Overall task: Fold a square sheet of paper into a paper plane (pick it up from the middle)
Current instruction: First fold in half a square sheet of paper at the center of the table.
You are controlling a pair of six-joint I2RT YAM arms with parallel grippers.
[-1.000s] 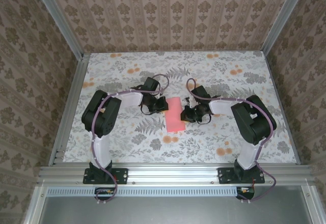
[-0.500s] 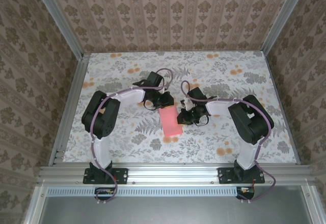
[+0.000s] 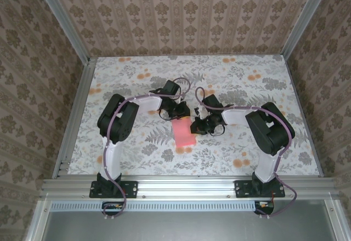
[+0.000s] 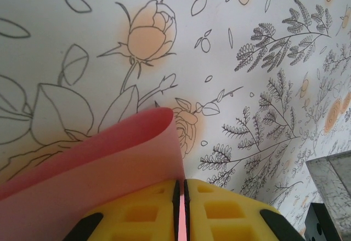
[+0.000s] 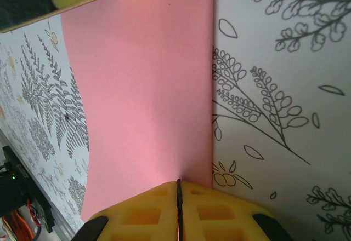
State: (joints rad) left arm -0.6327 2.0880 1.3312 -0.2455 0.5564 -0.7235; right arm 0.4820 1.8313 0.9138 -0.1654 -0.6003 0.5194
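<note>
A: Where's the paper?
B: Mid-way across the floral table (image 3: pixel 247 142). The square sheet of paper (image 3: pixel 184 133) bows between both arms.
A: Grips?
B: The left gripper (image 4: pixel 181 189) is pressing on its far edge, the right gripper (image 5: pixel 179 189) on its right edge.
A: Handling?
B: Probably light, floppy and easily creased, so pinch the edges. No legible writing.

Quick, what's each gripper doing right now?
Left gripper: closed, pressing on the square sheet of paper.
Right gripper: closed on the same sheet.
</note>
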